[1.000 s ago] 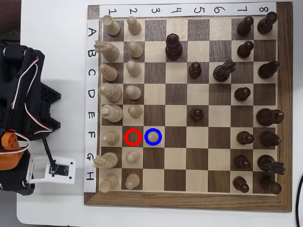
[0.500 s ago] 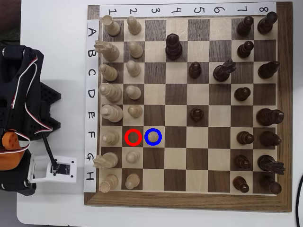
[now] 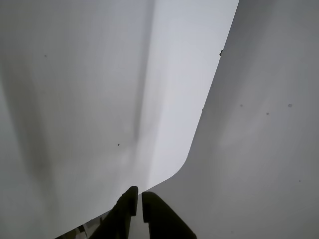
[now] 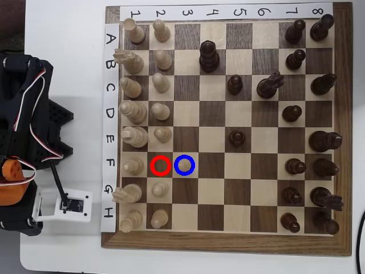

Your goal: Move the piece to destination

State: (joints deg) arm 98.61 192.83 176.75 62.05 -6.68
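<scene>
In the overhead view a pale cream pawn, the piece [image 4: 185, 165], stands inside the blue ring on the light square in row F, column 3, which is the destination [image 4: 193, 172]. Beside it on the left, the dark square ringed in red [image 4: 161, 165] holds no piece. The black arm [image 4: 23, 137] sits folded on the white table left of the board, well away from the piece. In the wrist view my gripper [image 3: 139, 205] shows at the bottom edge, its two dark fingers nearly touching with nothing between them, over bare white table.
The wooden chessboard [image 4: 342, 142] fills the right of the overhead view. Pale pieces [image 4: 161, 84] line columns 1 and 2, and dark pieces [image 4: 295, 114] stand mostly in columns 7 and 8. A white wrist module [image 4: 71, 204] lies by row G.
The white wrist module beside the board shifts by a few pixels. No piece on the board has moved.
</scene>
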